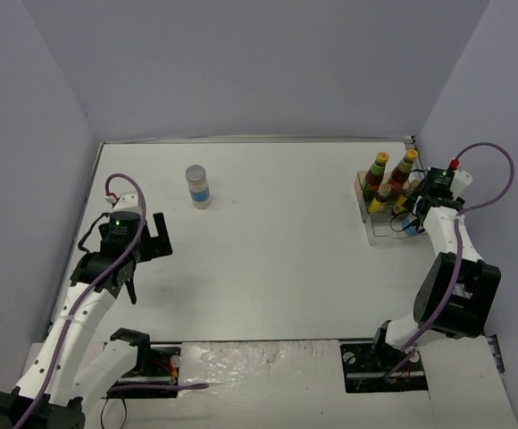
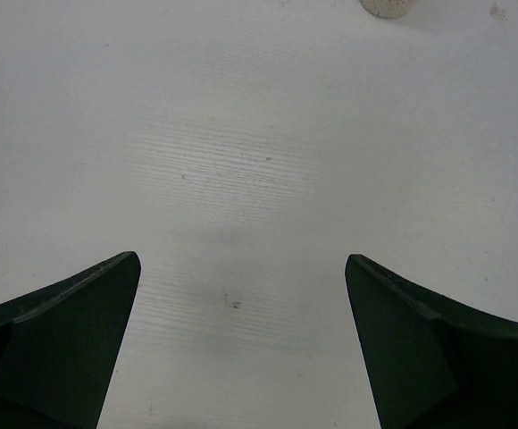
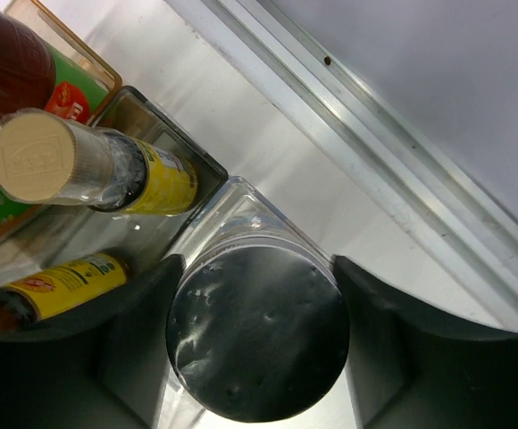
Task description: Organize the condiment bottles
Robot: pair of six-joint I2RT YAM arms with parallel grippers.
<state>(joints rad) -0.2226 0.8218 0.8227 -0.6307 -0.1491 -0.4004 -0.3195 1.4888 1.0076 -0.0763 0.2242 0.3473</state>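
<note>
In the clear tray, sauce bottles stand beside the cylinder being released.

Clearance on the white table. The middle lies bare between the two arms. A lone cylinder stands upright toward the far left, well apart from everything else. Ahead of the left gripper, jaws spread wide, only bare surface shows. The far right corner is crowded: the clear tray sits close to the right wall, with upright sauce bottles packed at its far end. The right gripper reaches in there, its fingers opening on either side of a second cylinder. A cream-capped bottle stands just beside one finger, and the metal rail runs near the other.
</note>
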